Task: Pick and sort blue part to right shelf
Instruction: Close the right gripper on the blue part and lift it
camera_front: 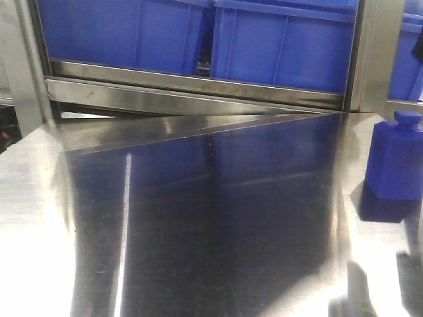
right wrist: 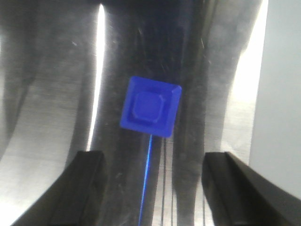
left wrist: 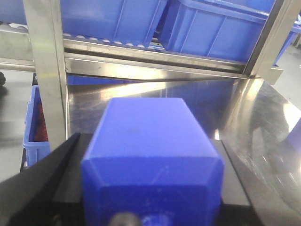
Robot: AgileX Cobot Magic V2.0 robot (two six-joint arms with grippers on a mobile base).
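Closest of all is the blue part (left wrist: 150,160), a matte block with a square body and sloped shoulders. It is clamped between the black fingers (left wrist: 42,197) of the left gripper (left wrist: 148,139), with the steel table (left wrist: 263,141) stretching beyond it toward the right shelf (left wrist: 155,70). Between the part and the glossy blue bins (left wrist: 216,28) runs the shelf's flat front rail, and a steel upright post (left wrist: 44,66) rises just to the left; a blue crate (left wrist: 34,122) sits lower down past that post. Over on the other side the right gripper (right wrist: 153,157) hangs with its dark fingers spread wide, gripping nothing, above a second blue block (right wrist: 150,107) with a small cap. That block stands upright and alone on the scratched, mirror-bright tabletop, at the right of the front view
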